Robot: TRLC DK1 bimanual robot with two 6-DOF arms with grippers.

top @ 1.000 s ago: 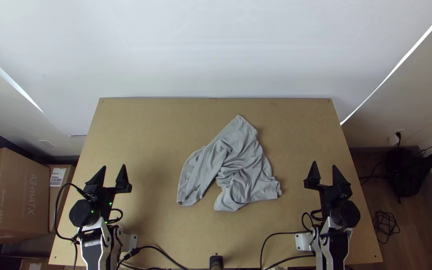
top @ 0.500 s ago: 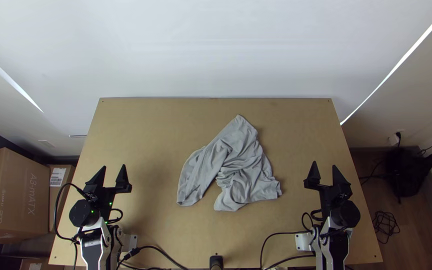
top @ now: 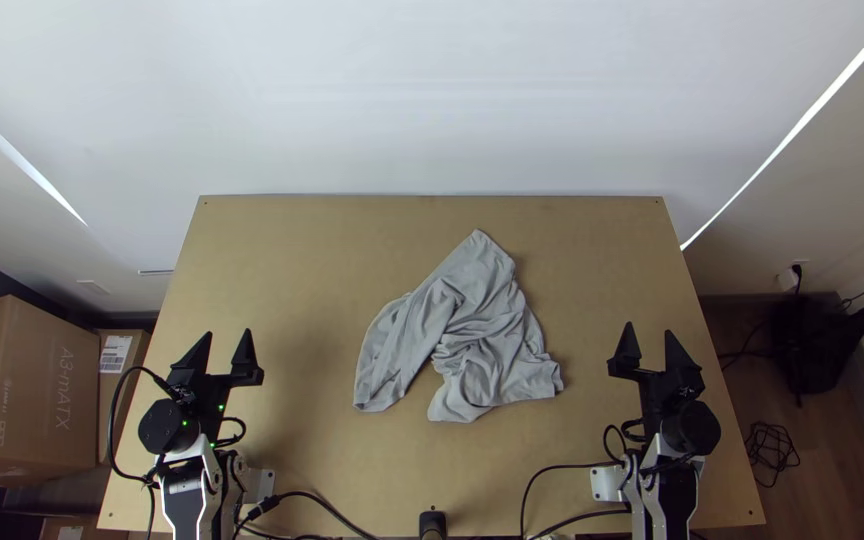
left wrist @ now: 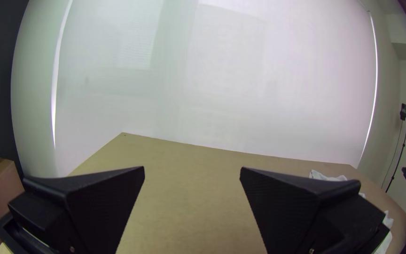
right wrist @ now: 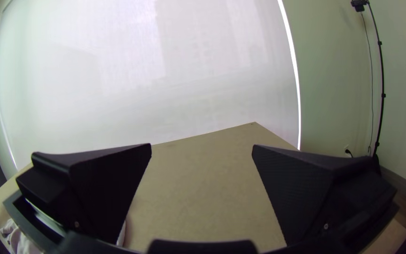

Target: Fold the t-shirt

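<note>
In their own wrist views, the left tool (top: 228,332) and the right tool (top: 648,328) hide parts of the t-shirt (top: 482,300) on the desk (top: 292,260). Left of the desk, the top view's edge cuts off a cardboard box (top: 27,390).

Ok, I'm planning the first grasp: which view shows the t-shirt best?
The top view: the rumpled t-shirt shows there in full outline. Each wrist view catches pieces of it, partly blocked by a finger.

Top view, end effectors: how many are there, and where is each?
2. The left end effector is open near the left edge of the table; the right end effector is open near its right edge. The shirt lies between them.
</note>
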